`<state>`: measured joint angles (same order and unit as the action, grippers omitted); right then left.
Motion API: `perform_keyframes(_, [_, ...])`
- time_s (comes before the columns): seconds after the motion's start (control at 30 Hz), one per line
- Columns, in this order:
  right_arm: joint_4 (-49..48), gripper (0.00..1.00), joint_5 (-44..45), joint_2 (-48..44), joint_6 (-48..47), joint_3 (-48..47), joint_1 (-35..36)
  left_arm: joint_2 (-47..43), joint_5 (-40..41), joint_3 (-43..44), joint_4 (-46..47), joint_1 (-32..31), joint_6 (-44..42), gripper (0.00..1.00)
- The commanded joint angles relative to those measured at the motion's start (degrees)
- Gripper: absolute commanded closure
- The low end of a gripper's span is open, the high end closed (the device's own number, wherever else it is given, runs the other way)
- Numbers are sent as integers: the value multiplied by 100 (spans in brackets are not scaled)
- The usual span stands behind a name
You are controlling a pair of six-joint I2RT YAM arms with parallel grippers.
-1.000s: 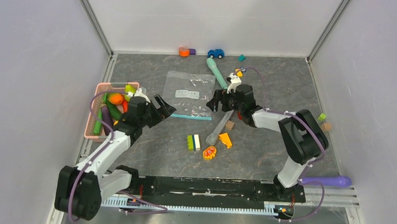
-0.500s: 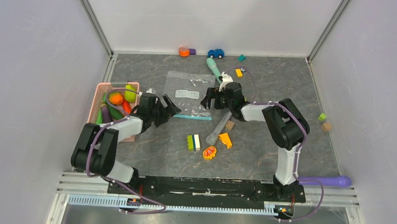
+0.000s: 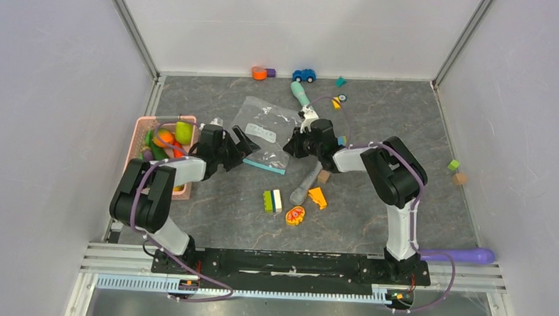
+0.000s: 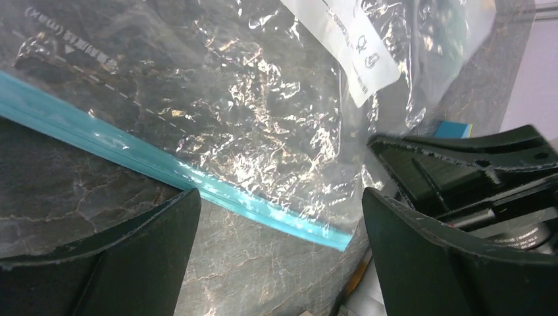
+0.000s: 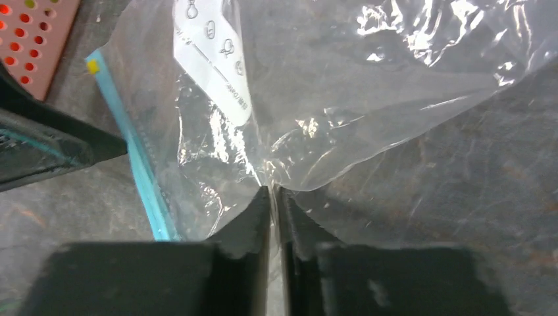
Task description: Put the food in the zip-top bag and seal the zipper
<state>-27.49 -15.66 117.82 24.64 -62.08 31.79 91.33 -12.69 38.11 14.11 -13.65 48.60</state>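
**Right arm pinches the bag; left waits open**

From above, I see the zip-top bag (image 3: 264,129) is no longer flat. It is rucked and skewed, drawn up by my right gripper (image 3: 296,146). The food (image 3: 165,137) sits in the pink basket (image 3: 140,129).

Left wrist: my left gripper (image 4: 279,204) is spread wide over the zipper (image 4: 164,168), gripping nothing.

Right wrist: the jaws are pressed together on a fold of film near the white label (image 5: 210,59). I judge that opening the bag's mouth can begin.

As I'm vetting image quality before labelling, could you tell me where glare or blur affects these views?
Left wrist: bright glare speckles the crinkled zip-top bag, though the teal zipper is legible. Right wrist: glare streaks on the bag; the right gripper, pinching the film, is dark and soft-edged. Top external: evenly lit, sharp.
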Motion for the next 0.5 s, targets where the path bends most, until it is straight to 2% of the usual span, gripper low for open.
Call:
perform_keyframes(0.0, [-965,100,-290,-408,365,482,38,206,-23,27,-242,-32,71,0])
perform_keyframes(0.23, [-1786,100,71,-1221,1596,982,113,-712,95,-250,-404,-147,185,0])
perform_keyframes(0.37, [-1912,100,559,-1862,2257,1486,137,-1707,433,-511,-850,-345,181,0])
perform_keyframes(0.47, [-1924,100,900,-2463,2403,2022,142,-2590,634,-796,-1205,-392,274,0])
